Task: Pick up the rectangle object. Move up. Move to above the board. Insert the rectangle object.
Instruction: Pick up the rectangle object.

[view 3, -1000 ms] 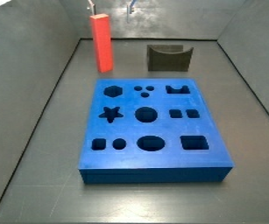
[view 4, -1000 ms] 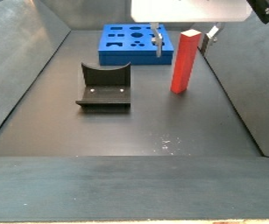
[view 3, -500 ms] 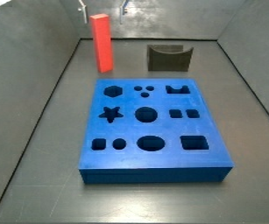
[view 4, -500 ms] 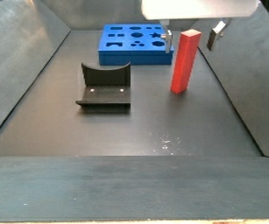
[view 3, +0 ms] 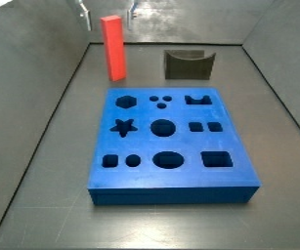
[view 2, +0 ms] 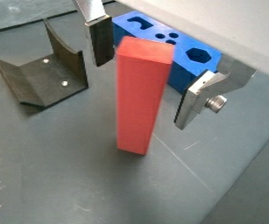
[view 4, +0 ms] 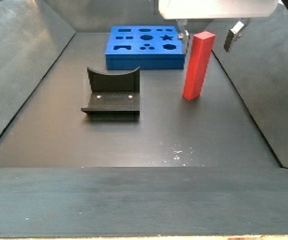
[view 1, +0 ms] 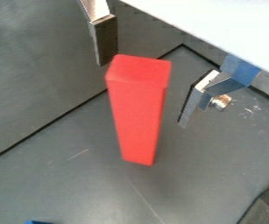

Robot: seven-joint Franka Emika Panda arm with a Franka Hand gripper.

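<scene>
The gripper [view 2: 148, 74] has moved over the red rectangle object [view 2: 140, 96], its fingers open on both sides, not touching. The block stands on the grey surface [view 3: 48, 176], at 11 o'clock from the board [view 3: 169, 146], ready for grabbing.

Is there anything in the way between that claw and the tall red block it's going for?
Nothing visible. In both wrist views the gripper is open, its fingers on either side of the upright rectangle object, with only bare gaps between. The fixture and the board sit off to the sides.
</scene>
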